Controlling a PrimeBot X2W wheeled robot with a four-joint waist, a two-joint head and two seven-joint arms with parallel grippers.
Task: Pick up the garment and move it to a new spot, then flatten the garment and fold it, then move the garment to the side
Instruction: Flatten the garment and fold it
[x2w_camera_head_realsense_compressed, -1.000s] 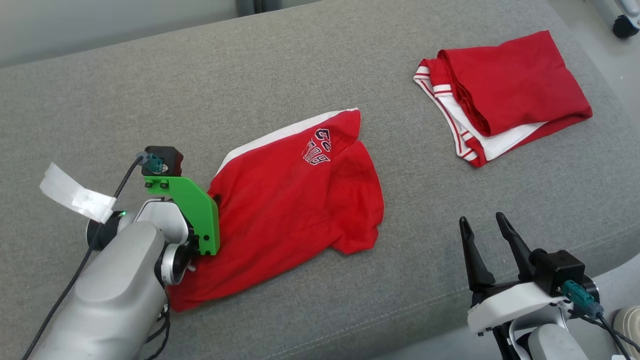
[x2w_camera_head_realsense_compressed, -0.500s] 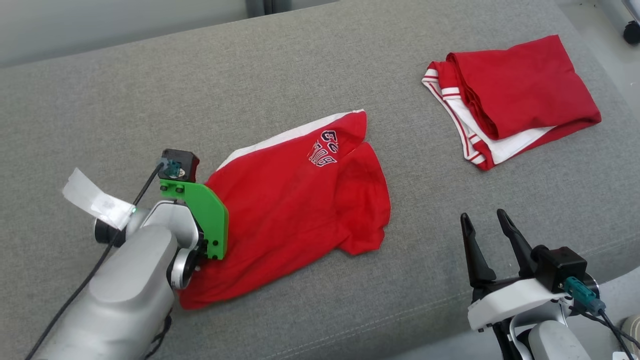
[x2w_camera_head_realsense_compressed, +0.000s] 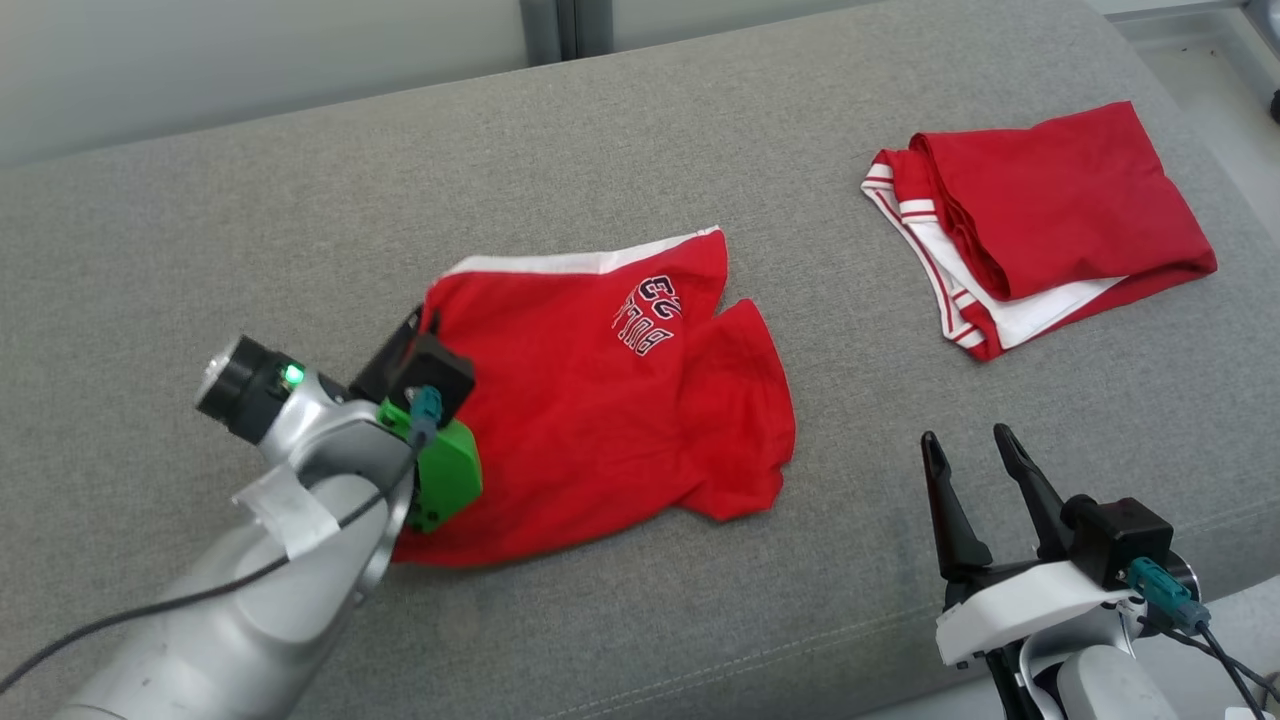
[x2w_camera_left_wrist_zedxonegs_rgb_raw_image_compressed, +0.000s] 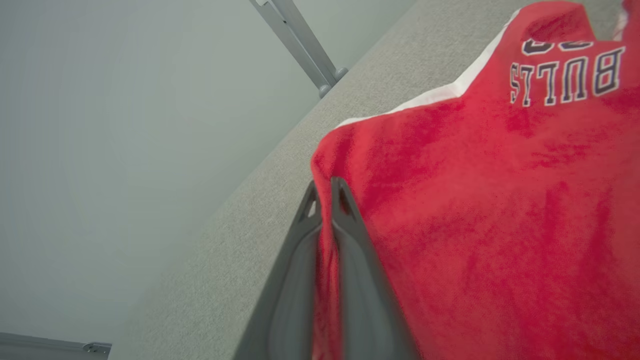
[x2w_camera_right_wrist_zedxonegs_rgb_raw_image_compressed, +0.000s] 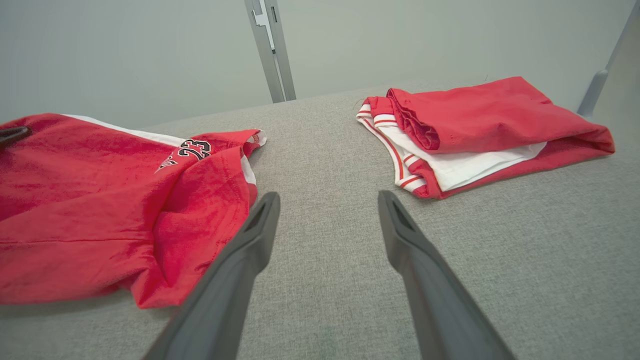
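Barely started: left pincer (x2w_camera_left_wrist_zedxonegs_rgb_raw_image_compressed: 325, 186) clamped on red garment (x2w_camera_head_realsense_compressed: 600, 400) edge, right pincer (x2w_camera_head_realsense_compressed: 966, 440) open, idle; moving, flattening, folding not yet done.

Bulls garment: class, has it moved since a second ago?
Yes. The left gripper, jaws shut on the Bulls garment, has drawn its left edge up the view; its right end keeps its gap to the folded red garment.
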